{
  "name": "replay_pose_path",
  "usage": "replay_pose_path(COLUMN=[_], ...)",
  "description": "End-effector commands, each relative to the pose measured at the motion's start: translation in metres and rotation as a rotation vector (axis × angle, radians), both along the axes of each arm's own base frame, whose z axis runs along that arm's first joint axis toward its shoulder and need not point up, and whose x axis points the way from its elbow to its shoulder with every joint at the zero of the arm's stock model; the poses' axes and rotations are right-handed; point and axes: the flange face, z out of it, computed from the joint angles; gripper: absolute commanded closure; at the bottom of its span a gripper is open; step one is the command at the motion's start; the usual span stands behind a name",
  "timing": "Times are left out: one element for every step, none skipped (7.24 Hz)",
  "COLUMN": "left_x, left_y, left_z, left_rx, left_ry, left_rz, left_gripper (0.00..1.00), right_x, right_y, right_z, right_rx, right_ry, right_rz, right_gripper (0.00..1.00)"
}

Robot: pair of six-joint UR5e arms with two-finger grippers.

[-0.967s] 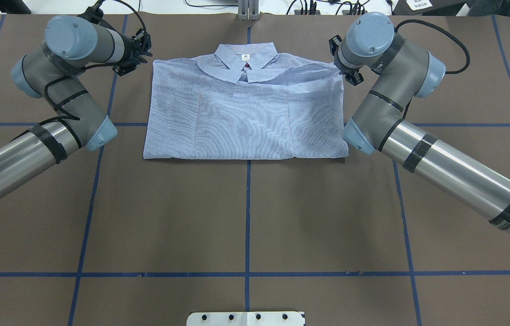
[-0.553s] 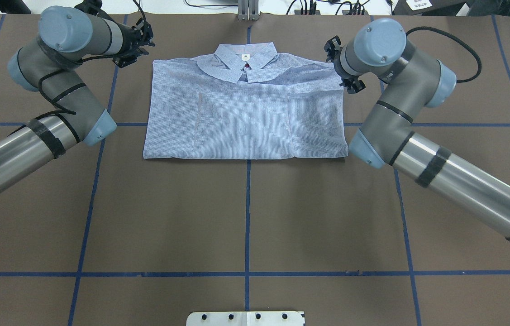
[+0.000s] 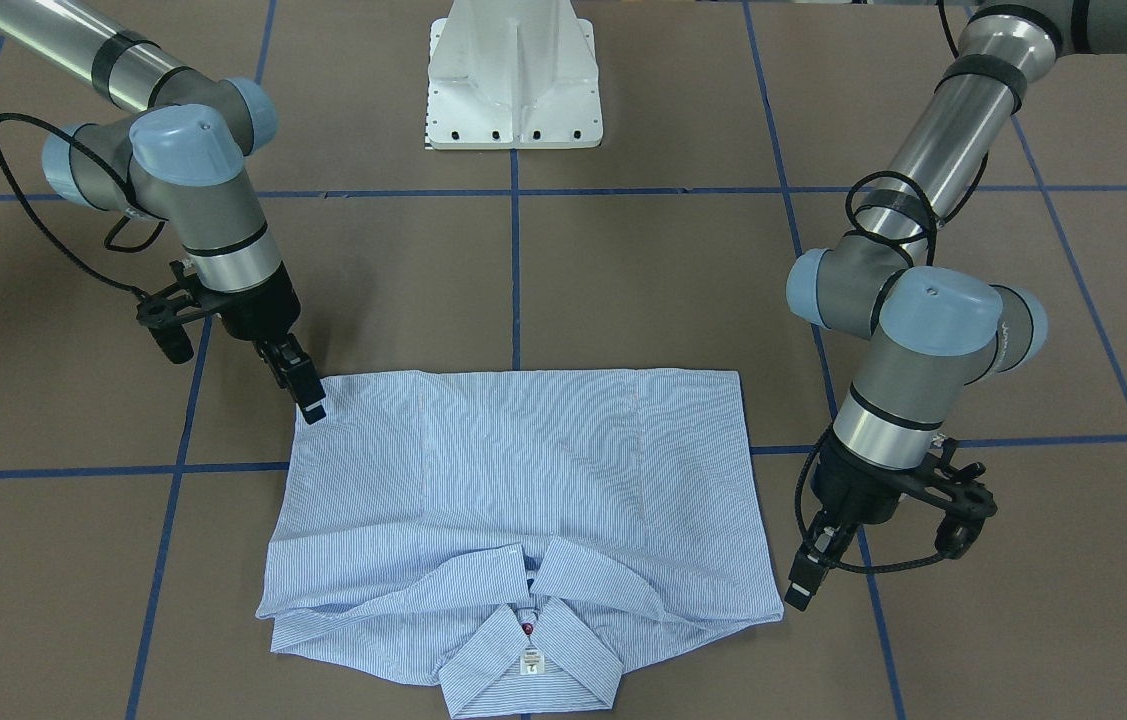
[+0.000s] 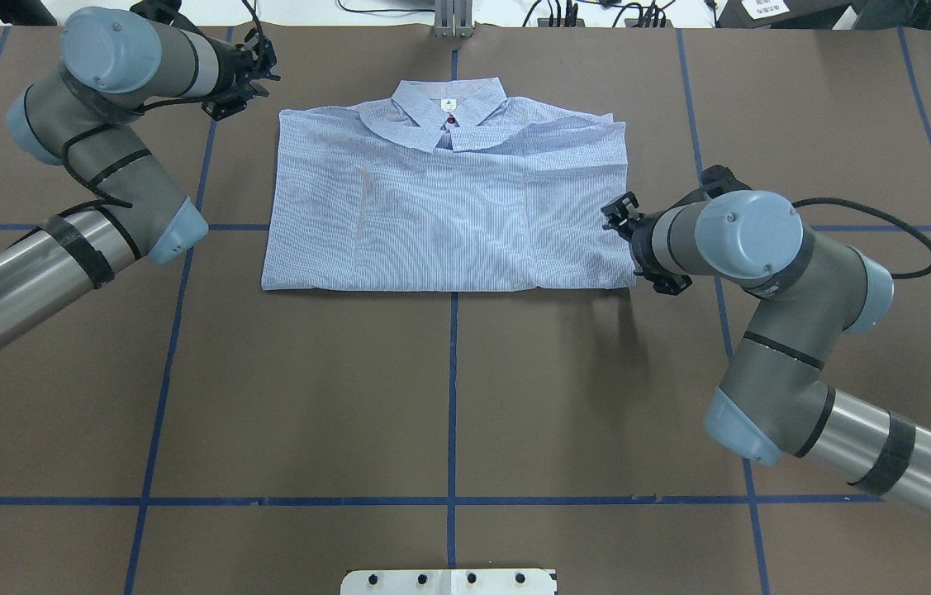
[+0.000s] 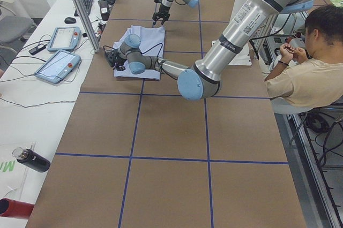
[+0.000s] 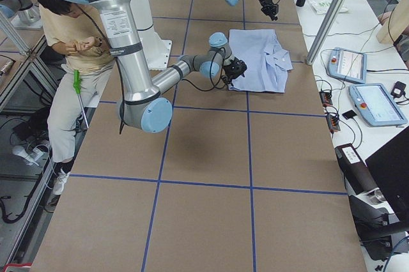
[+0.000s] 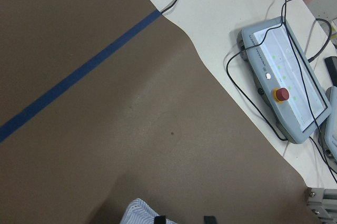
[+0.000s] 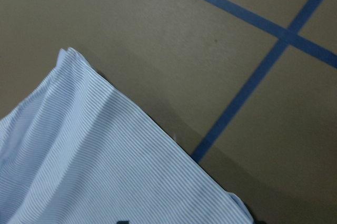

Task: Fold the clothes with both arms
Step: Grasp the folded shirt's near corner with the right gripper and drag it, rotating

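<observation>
Matt cloth shirt, glossy metal arms, matt brown tabletop

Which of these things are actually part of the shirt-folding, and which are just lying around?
In the job: striped shirt, left tool, right tool.
Lying about: red-button control pad, black bottle, computer mouse.

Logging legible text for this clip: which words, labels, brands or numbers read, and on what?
Nothing can be read in any view.
Neck label on the shirt: print too small.
Sticker on the left arm: blurred.
Marking on that arm's wrist joint: too small.
White sign at the overhead view's top right edge: blurred.
</observation>
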Motion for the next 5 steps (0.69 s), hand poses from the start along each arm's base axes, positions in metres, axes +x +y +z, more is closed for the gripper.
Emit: replay_pose_path(left_x=[-0.0003, -0.0003, -0.0001, -0.0001, -0.0001], left_y=[0.0003, 0.0003, 0.0001, 0.0001, 0.0001], left_z=[-0.0023, -0.0027, -0.0039, -0.0039, -0.0037], left_rx=[0.003, 0.001, 0.003, 0.002, 0.0], left_ry=[0.002, 0.001, 0.002, 0.003, 0.002], left_rz=[0.0, 0.0, 0.0, -0.001, -0.001], left_gripper=[0.65, 0.65, 0.65, 0.65, 0.65], right_x=[-0.0173, -0.0174, -0.0195, -0.0194, -0.0181], right_y=[0.0137, 0.0137, 0.0144, 0.0143, 0.0154], right_z=[0.0228, 0.0229, 0.0259, 0.0217, 0.0189], right_rx=[-0.007, -0.008, -0.011, -0.01, -0.009], right_ry=[0.044, 0.044, 0.049, 0.041, 0.035], right_rz=[-0.018, -0.017, -0.018, -0.014, -0.013], right_gripper=[0.17, 0.18, 0.2, 0.37, 0.99])
